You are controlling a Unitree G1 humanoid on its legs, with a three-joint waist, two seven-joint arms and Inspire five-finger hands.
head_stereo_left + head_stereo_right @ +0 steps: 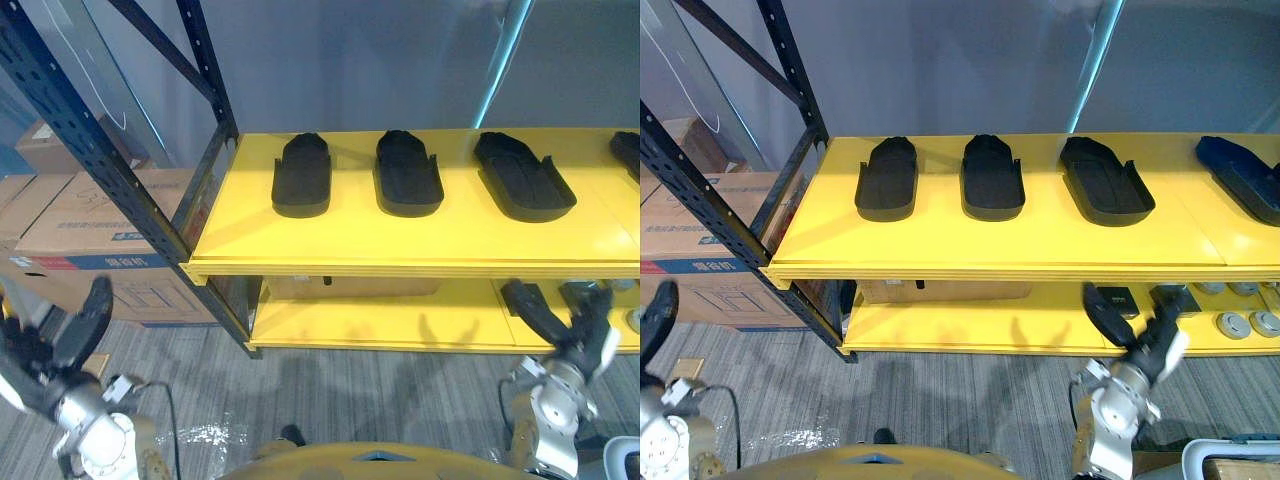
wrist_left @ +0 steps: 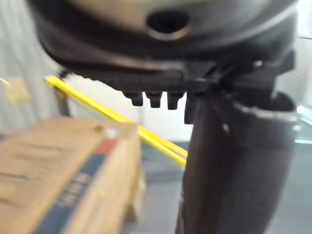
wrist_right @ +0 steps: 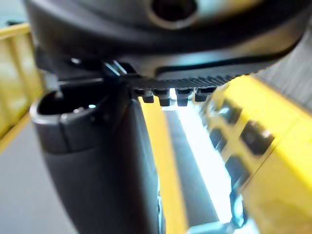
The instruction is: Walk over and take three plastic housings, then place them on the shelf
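Observation:
Three black plastic housings lie side by side on the yellow upper shelf (image 1: 420,245): a left one (image 1: 302,175), a middle one (image 1: 408,172) and a right one (image 1: 523,175). A fourth dark housing (image 1: 1245,175) lies at the shelf's far right. My left hand (image 1: 70,335) hangs low at the left, below shelf height, fingers straight and holding nothing. My right hand (image 1: 560,320) is low at the right, in front of the lower shelf, also open and holding nothing. In each wrist view the thumb (image 2: 229,161) (image 3: 97,165) stands out with nothing held against it.
A dark blue rack upright (image 1: 100,160) with a diagonal brace stands at the shelf's left end. Cardboard boxes (image 1: 90,215) are stacked left of it. The lower yellow shelf (image 1: 970,325) carries small round parts (image 1: 1240,322) at the right and a box (image 1: 350,287) behind. Grey carpet lies in front.

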